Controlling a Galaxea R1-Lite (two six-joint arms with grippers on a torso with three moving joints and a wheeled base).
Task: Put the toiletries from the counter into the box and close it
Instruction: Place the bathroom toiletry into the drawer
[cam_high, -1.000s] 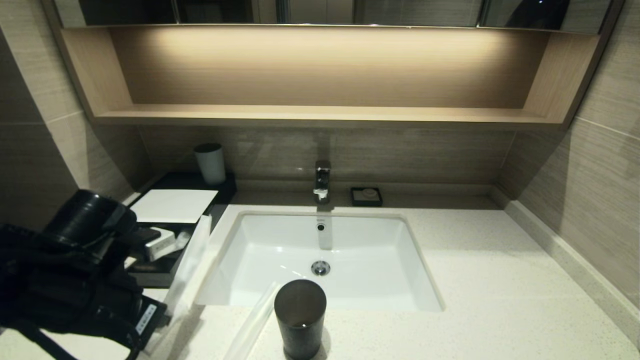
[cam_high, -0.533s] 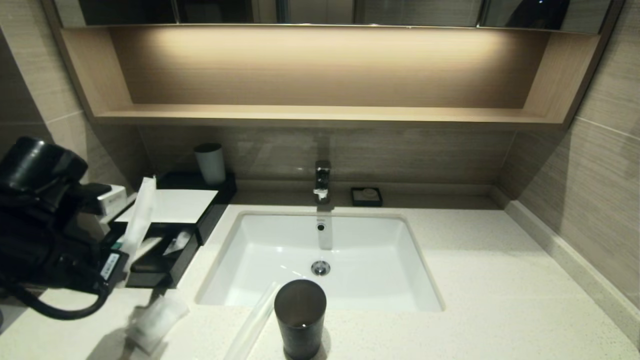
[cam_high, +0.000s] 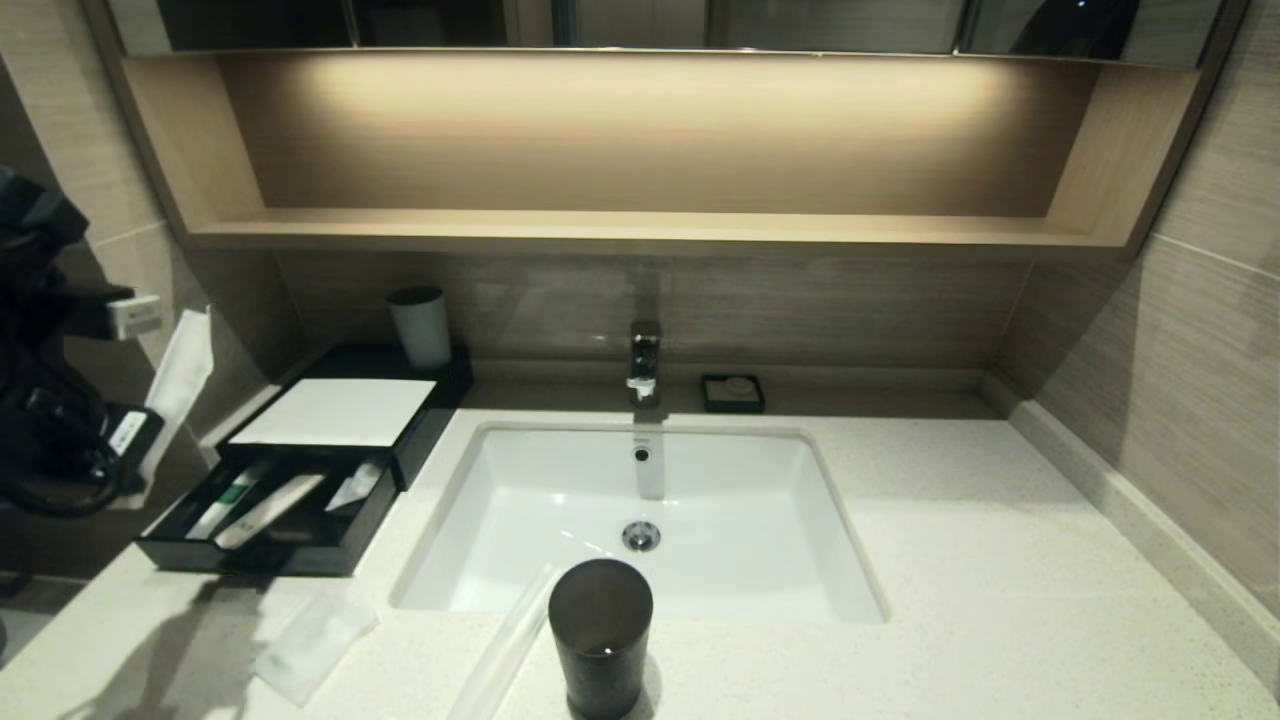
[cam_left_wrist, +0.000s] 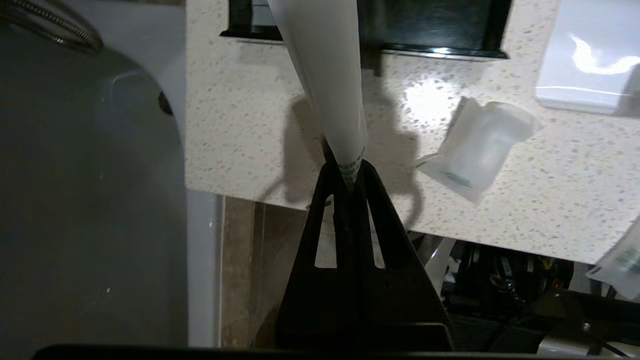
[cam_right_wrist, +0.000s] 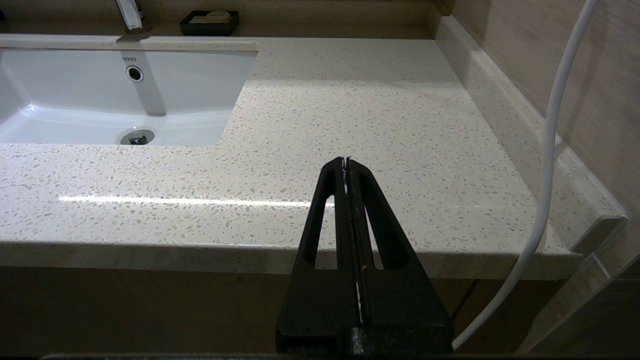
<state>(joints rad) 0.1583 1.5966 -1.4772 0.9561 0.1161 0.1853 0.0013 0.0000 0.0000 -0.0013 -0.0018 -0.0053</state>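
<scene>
Left gripper: clamped together on the printed end of one long packet; I have it raised off the counter, out to the left of the box, and the packet sticks up from the tips.
Right gripper: pinched together with nothing between the tips, parked low at the counter's front edge, far to the right of the box.
Sachet: lying flat on the counter, just in front of the box's open drawer.
Second long packet: on the counter to the right of the box, beside the dark cup, at the near rim of the basin.
Box: sits left of the basin with its drawer pulled out toward me; slim wrapped items already lie inside, white sheet on top.
How I'd do this step: I judge the packet should come over the drawer lengthwise, parallel to the items inside, loose end lowered in first so it does not snag the front wall, and only then released. Its stiff length could lie over the rim and block closing.
Writing: green print on the sachet and green print on the held packet's end, neither readable to me; "TOTO" on the basin wall beside the overflow hole.
</scene>
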